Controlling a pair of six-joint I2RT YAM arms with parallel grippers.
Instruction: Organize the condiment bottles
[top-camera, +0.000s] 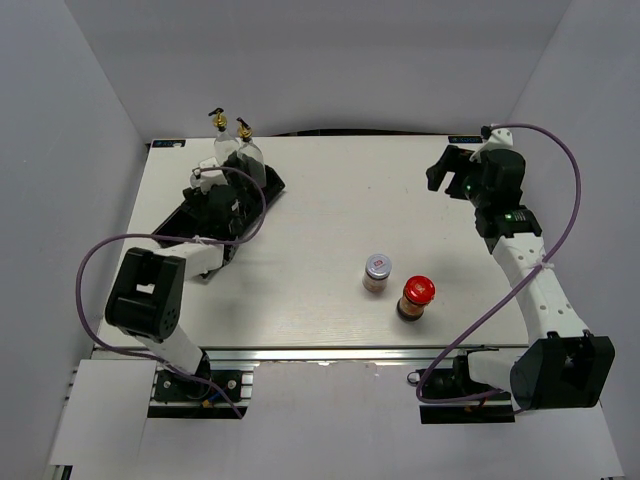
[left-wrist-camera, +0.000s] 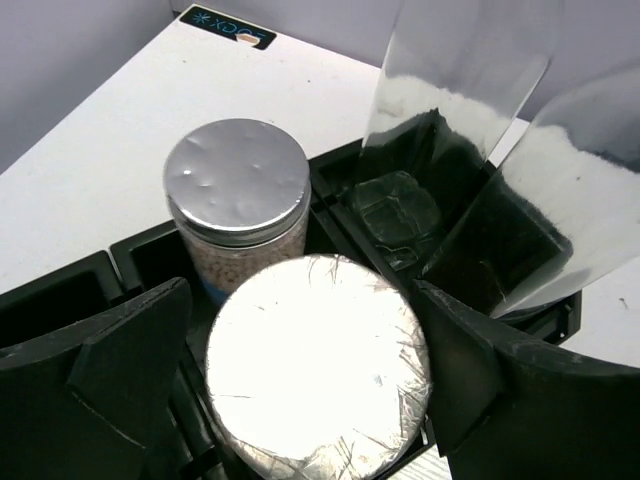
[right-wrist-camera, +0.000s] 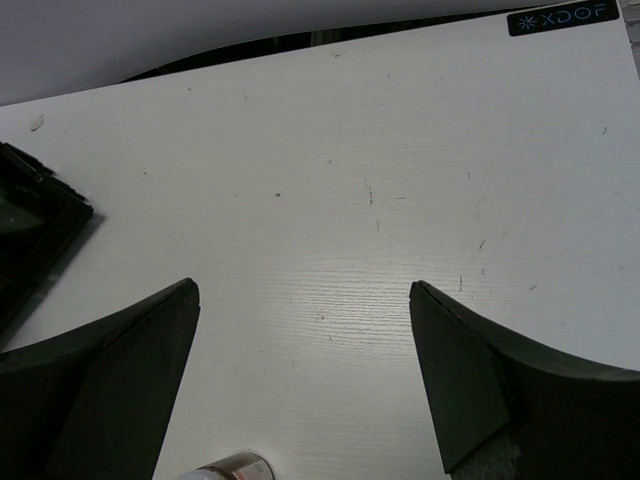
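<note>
Four bottles in the black compartment tray (left-wrist-camera: 50, 285), two short jars out on the white table (top-camera: 330, 180).
Tray: two clear glass cruets (left-wrist-camera: 460, 70) upright in end slots, a grain-filled jar (left-wrist-camera: 237, 200) with a dimpled silver lid beside them, and a silver-capped bottle (left-wrist-camera: 318, 370) between the spread jaws of the left gripper (left-wrist-camera: 300, 288), which grips nothing. Table: silver-lidded jar (top-camera: 377, 272) near red-lidded jar (top-camera: 416, 298). Right gripper (right-wrist-camera: 300, 300) wide open over the wood-grain tabletop.
</note>
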